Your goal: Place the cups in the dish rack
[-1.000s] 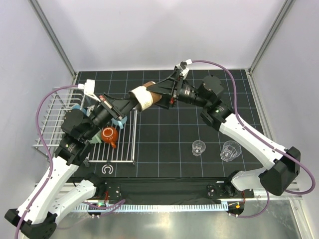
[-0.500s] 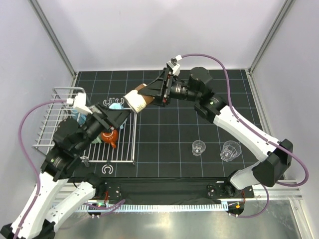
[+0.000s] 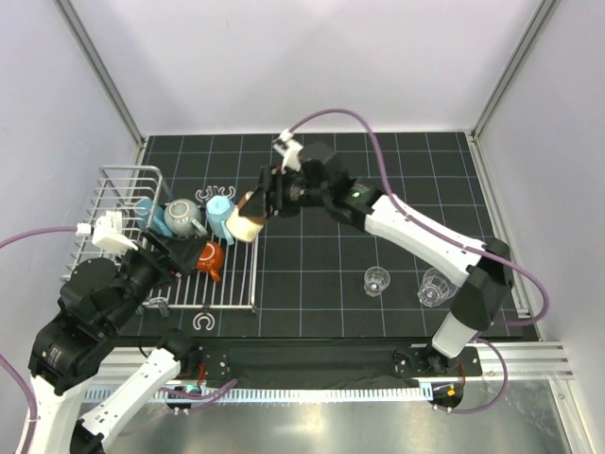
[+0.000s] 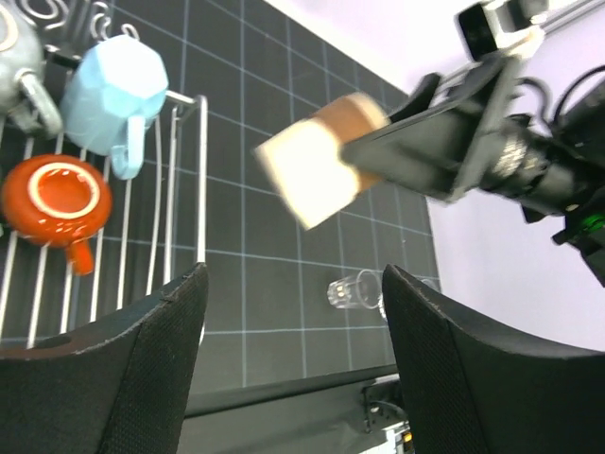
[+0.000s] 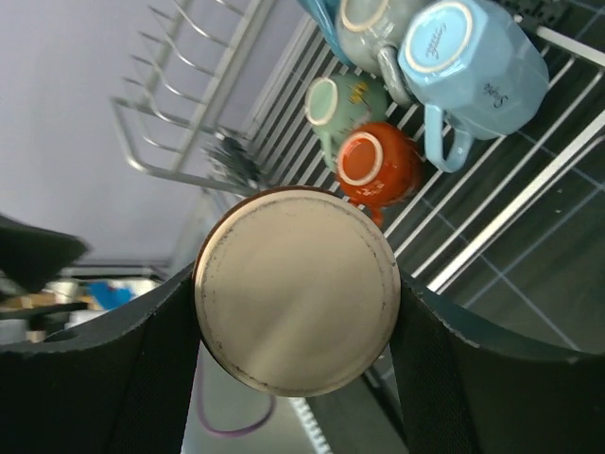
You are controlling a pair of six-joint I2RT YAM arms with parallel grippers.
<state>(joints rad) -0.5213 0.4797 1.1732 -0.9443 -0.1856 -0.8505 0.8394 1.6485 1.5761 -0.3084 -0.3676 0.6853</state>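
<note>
My right gripper (image 3: pixel 257 208) is shut on a brown and cream cup (image 3: pixel 245 224), held tilted over the right edge of the dish rack (image 3: pixel 104 227). In the right wrist view the cup's round base (image 5: pixel 296 288) fills the gap between the fingers (image 5: pixel 142 378). On the rack's flat part lie a light blue mug (image 3: pixel 219 216), a grey cup (image 3: pixel 182 218), a blue cup (image 3: pixel 146 212) and an orange cup (image 3: pixel 208 255); a mint green cup (image 5: pixel 336 109) sits beside the orange one (image 5: pixel 378 163). My left gripper (image 4: pixel 293 369) hangs open and empty above the rack's near end. Two clear cups (image 3: pixel 378 280) (image 3: pixel 435 286) lie on the mat.
The rack's raised basket (image 3: pixel 132 184) stands at the far left. A black gridded mat (image 3: pixel 321 255) covers the table. Purple cables loop over both arms. A white ring mark (image 3: pixel 201 322) lies at the mat's near edge. Grey walls close in the sides and back.
My left gripper has opened and drawn back from the brown and cream cup toward the near left. The right arm has carried the cup left and down to the rack's edge.
</note>
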